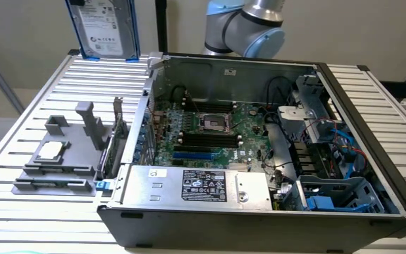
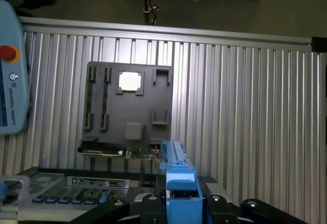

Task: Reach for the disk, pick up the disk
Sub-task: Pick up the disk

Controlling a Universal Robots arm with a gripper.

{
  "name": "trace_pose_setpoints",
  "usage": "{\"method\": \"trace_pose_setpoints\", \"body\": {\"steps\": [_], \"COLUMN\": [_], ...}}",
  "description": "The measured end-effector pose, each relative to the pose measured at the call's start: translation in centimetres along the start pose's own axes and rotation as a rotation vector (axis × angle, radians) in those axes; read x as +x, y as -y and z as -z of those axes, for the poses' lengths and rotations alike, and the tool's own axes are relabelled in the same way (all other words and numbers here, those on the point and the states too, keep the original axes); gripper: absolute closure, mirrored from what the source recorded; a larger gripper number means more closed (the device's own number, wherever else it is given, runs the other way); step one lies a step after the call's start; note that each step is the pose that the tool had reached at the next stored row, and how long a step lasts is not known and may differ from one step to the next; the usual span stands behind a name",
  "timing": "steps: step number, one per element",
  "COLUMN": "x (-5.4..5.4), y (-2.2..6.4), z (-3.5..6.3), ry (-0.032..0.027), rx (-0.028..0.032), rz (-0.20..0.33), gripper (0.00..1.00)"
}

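Observation:
The disk [image 1: 103, 29], a silver-grey drive with a white label in a blue carrier, hangs upright above the table's far corner on the exterior view's left. Its upper end runs out of that picture. In the wrist view the blue carrier [image 2: 176, 175] appears edge-on, clamped between the black fingers [image 2: 150, 201] of my gripper [image 2: 182, 203]. The gripper is shut on the disk, well above the ribbed table [image 2: 245, 106].
An open computer case [image 1: 344, 106] with its motherboard [image 1: 210, 127] fills the table's middle, and a silver box with a black label [image 1: 203, 188] sits at its front. A grey tray [image 1: 30, 177] holds a small square chip [image 1: 51, 151]. A teach pendant [image 2: 10, 65] lies at the table's edge.

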State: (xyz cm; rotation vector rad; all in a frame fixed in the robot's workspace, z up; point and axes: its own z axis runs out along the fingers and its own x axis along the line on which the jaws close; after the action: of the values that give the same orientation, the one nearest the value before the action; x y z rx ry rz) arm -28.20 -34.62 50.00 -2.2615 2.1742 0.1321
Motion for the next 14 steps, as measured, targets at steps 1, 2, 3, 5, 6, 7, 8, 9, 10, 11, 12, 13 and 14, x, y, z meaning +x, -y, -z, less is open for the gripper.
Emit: {"method": "trace_pose_setpoints", "body": {"steps": [1, 2, 3, 5, 6, 7, 8, 9, 10, 11, 12, 13, 14], "x": [0.0, 0.1, 0.2, 0.3, 0.4, 0.4, 0.5, 0.6, 0.7, 0.9, 1.0, 1.2, 1.4], "y": [0.45, 0.89, 1.33, 2.25, 2.7, 3.14, 3.6, 4.04, 4.49, 4.92, 5.35, 5.78, 6.26], "z": [0.06, 0.12, 0.18, 0.29, 0.35, 0.41, 0.48, 0.58, 0.74, 0.92, 1.09, 1.25, 1.36], "ry": [0.0017, 0.0032, 0.0047, 0.0074, 0.0084, 0.0095, 0.0106, 0.0114, 0.0117, 0.0117, 0.0118, 0.0118, 0.0119], "rx": [0.0, -0.0002, -0.0003, -0.0006, -0.0008, -0.001, -0.001, -0.0014, -0.0024, -0.0032, -0.0036, -0.004, -0.004], "rz": [0.0, 0.0, 0.0, 0.0, 0.0, 0.0, 0.0, 0.001, 0.0, 0.0, 0.0, 0.0, 0.0], "gripper": [0.67, 0.67, 0.67, 0.67, 0.67, 0.67, 0.67, 0.67, 0.67, 0.67, 0.67, 0.67, 0.67]}}
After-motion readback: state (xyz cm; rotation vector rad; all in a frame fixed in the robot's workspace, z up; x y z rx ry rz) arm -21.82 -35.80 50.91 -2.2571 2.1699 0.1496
